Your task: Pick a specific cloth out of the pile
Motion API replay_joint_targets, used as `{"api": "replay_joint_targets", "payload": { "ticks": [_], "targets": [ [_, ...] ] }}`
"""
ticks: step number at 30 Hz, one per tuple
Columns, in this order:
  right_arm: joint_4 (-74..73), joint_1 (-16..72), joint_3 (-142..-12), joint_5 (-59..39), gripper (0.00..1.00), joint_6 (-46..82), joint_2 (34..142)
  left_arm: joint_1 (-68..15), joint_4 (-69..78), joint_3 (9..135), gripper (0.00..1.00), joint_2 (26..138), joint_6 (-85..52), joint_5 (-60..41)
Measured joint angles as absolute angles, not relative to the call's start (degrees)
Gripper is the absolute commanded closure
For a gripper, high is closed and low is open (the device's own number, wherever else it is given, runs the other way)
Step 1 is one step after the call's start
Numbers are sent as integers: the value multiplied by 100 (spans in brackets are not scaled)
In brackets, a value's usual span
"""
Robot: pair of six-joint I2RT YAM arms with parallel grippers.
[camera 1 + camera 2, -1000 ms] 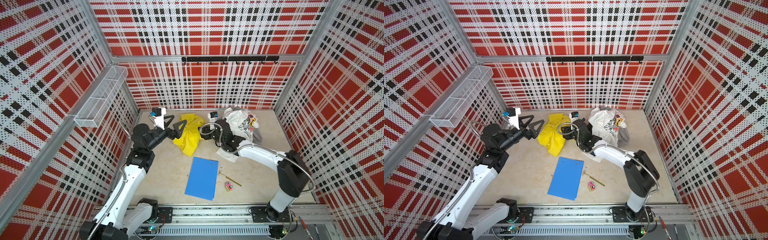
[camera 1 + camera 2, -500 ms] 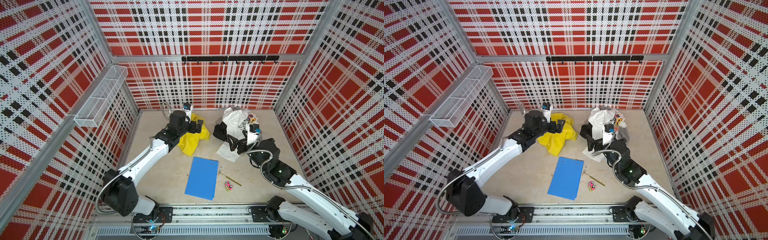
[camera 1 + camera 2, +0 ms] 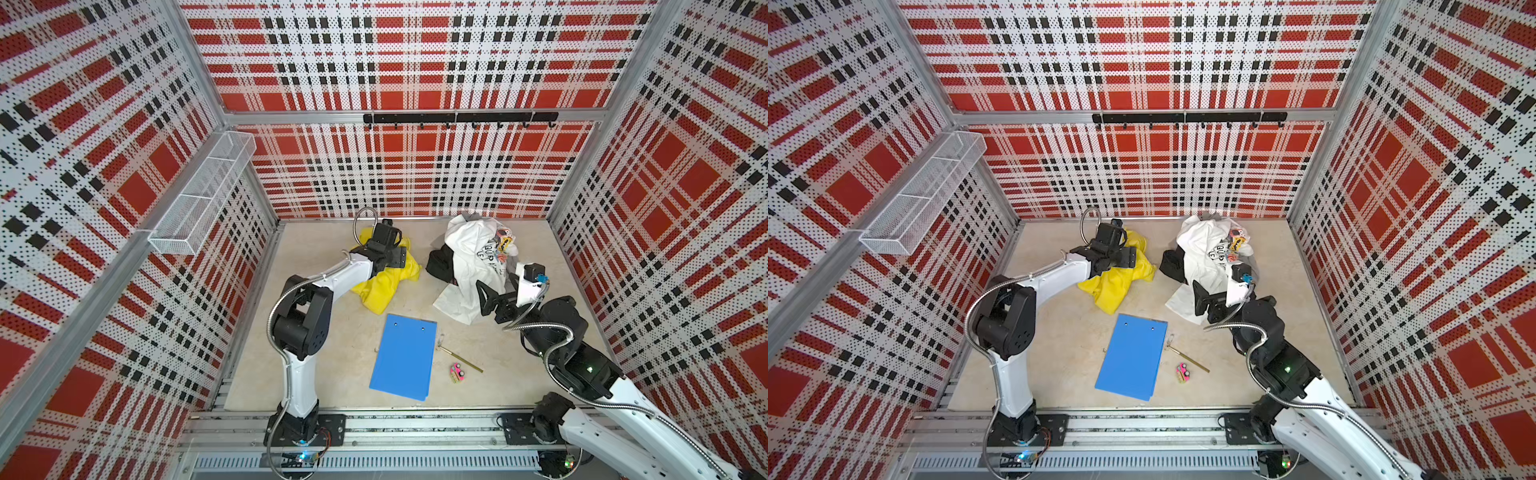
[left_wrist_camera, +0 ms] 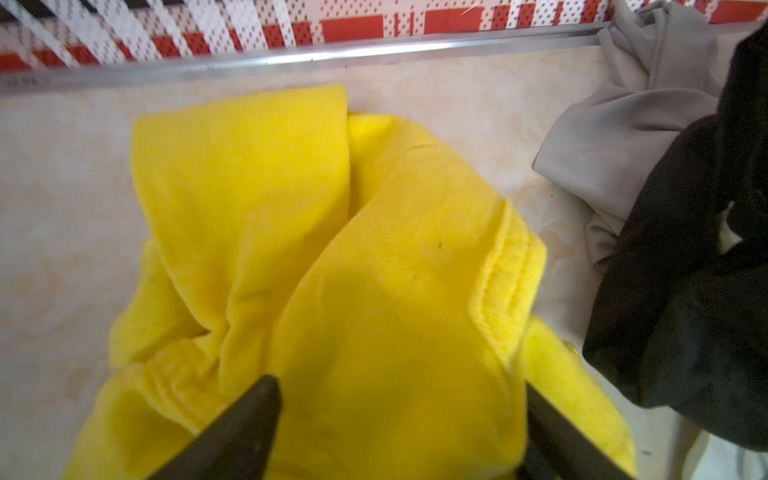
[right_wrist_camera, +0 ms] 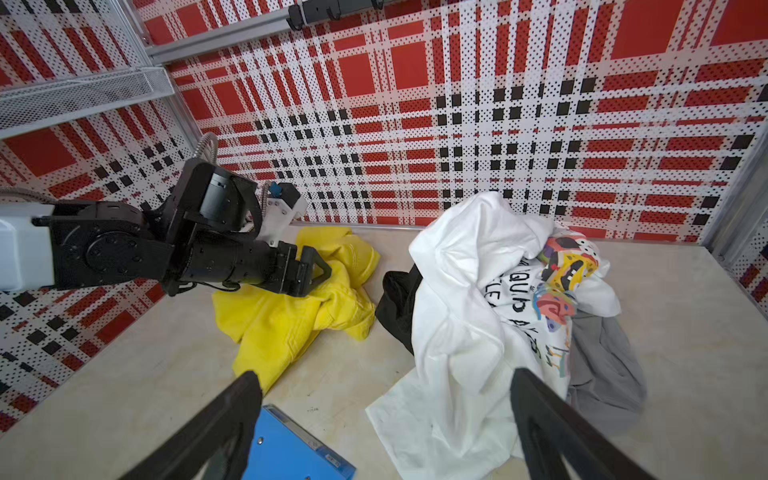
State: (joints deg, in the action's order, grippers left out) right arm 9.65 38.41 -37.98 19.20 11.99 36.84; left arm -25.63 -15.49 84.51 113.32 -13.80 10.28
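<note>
The beige stone-patterned worktop (image 3: 332,340) carries the pile (image 3: 469,266) of white printed, black and grey garments at its far right. Just beside it, on the left, lies the crumpled bright yellow fabric cloth (image 3: 382,286). The left tool (image 4: 399,390) presses into it, jaws either side of a bunched fold; whether they clamp it I cannot tell. The right tool (image 5: 382,374) hangs spread wide and empty over the pile's near edge.
</note>
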Motion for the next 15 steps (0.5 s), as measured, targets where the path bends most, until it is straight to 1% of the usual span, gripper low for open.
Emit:
{"api": "replay_joint_targets", "payload": {
  "ticks": [3,6,8,11,15],
  "targets": [
    [1044,3841,-3695,1990,1,1203,3699,-2375,-1299,8252,32,11343,-1564,897],
    [1098,3841,-3649,2029,1,1219,3756,-2047,-1013,7859,34,11351,-1772,753],
    [1081,3837,-3649,2051,1,1225,3835,-1780,-851,7581,34,11365,-1922,681],
    [1052,3837,-3649,2071,2,1243,3997,-1487,-644,7356,31,11371,-2095,633],
    [1052,3824,-3649,2088,2,1269,4139,-1164,-388,7234,31,11369,-2283,635]
  ]
}}
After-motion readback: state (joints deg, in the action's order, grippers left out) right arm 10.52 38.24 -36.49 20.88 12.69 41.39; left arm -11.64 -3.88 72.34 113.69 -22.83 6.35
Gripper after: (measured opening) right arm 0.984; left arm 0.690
